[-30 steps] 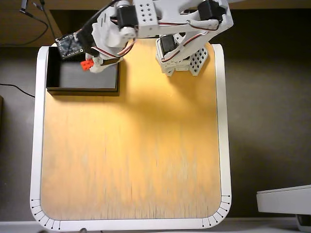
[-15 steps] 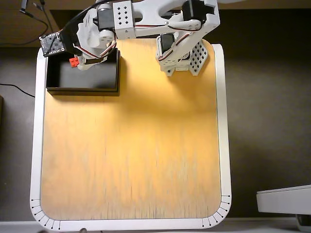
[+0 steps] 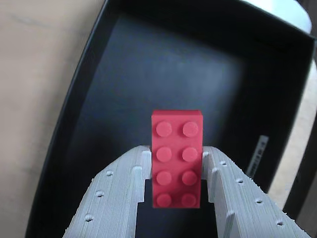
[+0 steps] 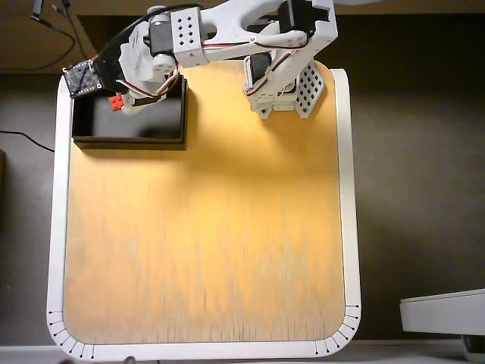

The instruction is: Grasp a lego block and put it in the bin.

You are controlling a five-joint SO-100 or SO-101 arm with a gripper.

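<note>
Between end effector (image 3: 176,166) fingers, lego block (image 3: 177,157), above bin (image 3: 74,84)

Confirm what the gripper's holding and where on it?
The gripper is shut on the small red studded plastic lego brick, its fingers pinching the two long sides near the middle, above the black rectangular bin.

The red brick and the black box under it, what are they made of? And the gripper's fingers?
The lego block looks like hard, smooth plastic: even red colour and crisp moulded studs. The bin seems matte black plastic or coated card, going by its thin, dull walls; I cannot tell which. The gripper fingers look like 3D-printed grey plastic, since fine layered ridges run along them.
</note>
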